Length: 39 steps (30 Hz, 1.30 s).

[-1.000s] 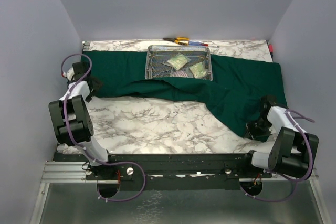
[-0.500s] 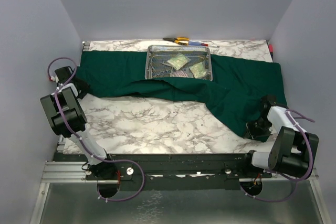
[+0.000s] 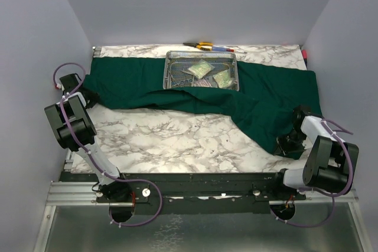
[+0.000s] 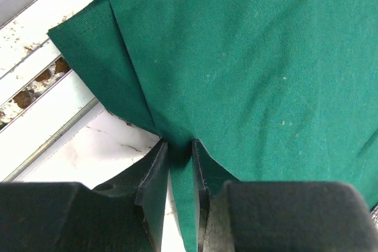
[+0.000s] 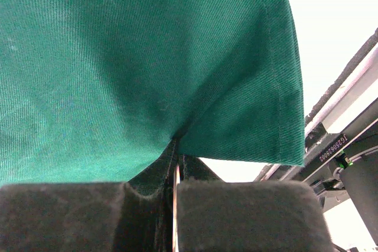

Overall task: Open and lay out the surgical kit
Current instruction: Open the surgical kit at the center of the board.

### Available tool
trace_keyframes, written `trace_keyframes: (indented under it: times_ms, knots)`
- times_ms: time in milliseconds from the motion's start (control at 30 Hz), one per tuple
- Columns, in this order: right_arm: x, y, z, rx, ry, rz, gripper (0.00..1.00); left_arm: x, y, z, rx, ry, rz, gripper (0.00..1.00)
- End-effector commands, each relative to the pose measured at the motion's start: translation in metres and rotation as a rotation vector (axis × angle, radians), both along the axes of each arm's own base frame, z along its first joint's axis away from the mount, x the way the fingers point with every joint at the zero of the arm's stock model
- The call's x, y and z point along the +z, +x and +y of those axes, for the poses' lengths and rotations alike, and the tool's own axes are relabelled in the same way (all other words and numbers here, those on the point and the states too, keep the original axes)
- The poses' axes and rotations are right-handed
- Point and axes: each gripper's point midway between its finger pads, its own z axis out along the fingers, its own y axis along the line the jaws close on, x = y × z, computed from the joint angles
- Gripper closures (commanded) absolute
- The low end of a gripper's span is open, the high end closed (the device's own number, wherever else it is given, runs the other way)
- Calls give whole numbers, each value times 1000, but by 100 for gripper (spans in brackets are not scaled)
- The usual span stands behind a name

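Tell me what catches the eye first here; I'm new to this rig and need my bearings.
A dark green cloth sprawls across the marble table. On it at the far middle sits a steel mesh tray holding clear packets. The left hand pinches the cloth's left edge, the right hand its near-right corner.

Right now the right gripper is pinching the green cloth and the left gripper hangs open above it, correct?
Not quite. The left gripper is not open: the left wrist view shows it shut on a fold of the green cloth. The right gripper is pinching it, as you said.
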Motion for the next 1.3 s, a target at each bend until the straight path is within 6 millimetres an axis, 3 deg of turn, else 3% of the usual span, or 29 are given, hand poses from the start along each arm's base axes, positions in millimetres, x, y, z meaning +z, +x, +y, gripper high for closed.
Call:
trace_keyframes:
  times_ms: [0,133,600,967,1267]
  knots:
    - [-25,3,-11,-17,-63,-9,100,-1,0,5,26,-13,0,76]
    - [-26,2,-8,-21,-53,-8,100,7,-6,8,50,10,2,69]
    - [-25,1,-9,-11,-59,-7,100,19,-7,-13,49,-48,-25,70]
    - [-25,1,-10,-12,-59,-2,100,18,-1,-15,66,-38,-10,84]
    - [-25,1,-10,-15,-61,0,100,17,-16,-10,158,-43,79,82]
